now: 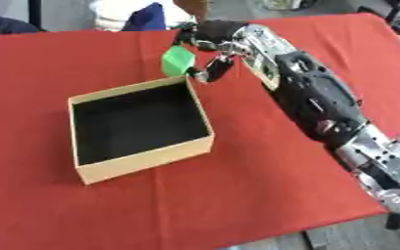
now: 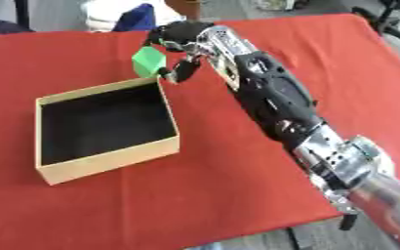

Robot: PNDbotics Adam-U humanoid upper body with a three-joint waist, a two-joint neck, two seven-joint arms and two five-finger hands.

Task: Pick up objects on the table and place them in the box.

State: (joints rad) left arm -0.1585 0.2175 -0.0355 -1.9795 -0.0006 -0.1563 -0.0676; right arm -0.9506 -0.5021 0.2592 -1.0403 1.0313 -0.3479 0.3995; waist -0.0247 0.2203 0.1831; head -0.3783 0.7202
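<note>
A green block (image 1: 177,60) hangs just past the far right corner of the box, pinched between the thumb and fingers of my right hand (image 1: 205,40). The right arm reaches in from the lower right across the red table. The box (image 1: 141,128) is tan cardboard with a black inside and stands open at the left middle of the table; nothing shows inside it. The block sits slightly above the box's far rim. My left hand shows in no view.
A red cloth (image 1: 263,185) covers the table, whose front edge runs along the bottom right. Dark blue and white things (image 1: 144,17) lie beyond the far edge.
</note>
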